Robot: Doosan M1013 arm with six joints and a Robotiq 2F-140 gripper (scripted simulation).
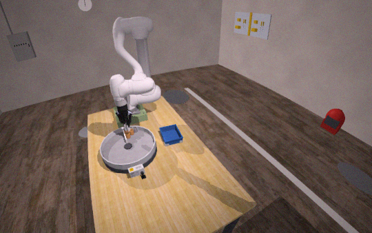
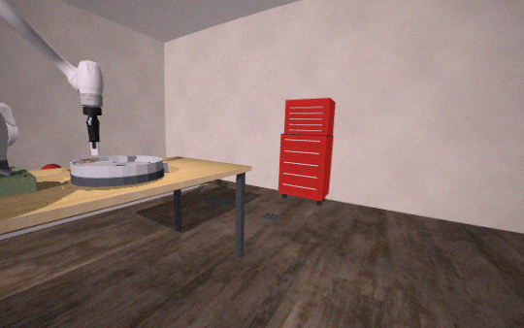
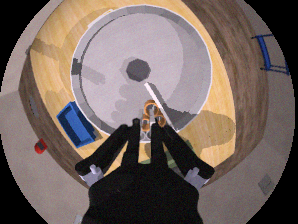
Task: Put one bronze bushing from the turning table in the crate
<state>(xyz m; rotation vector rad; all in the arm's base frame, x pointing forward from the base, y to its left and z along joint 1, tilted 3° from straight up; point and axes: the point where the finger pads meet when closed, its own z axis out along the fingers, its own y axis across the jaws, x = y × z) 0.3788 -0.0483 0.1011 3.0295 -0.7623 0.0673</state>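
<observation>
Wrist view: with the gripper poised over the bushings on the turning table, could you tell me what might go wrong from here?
1. The gripper is nearly shut and holds nothing; lowered like this, it may press onto a bushing rather than grasp it.
2. The bronze bushings sit bunched beside a divider, so a grab could take two or knock a neighbour.
3. If the turning table rotates, the target may drift away.

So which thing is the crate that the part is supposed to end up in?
Find the long wooden table in the middle of the room, then the big round grey turning table on it. The crate sits on the wood right beside that, a small open tray. It is the only bright blue thing on the table.
</observation>
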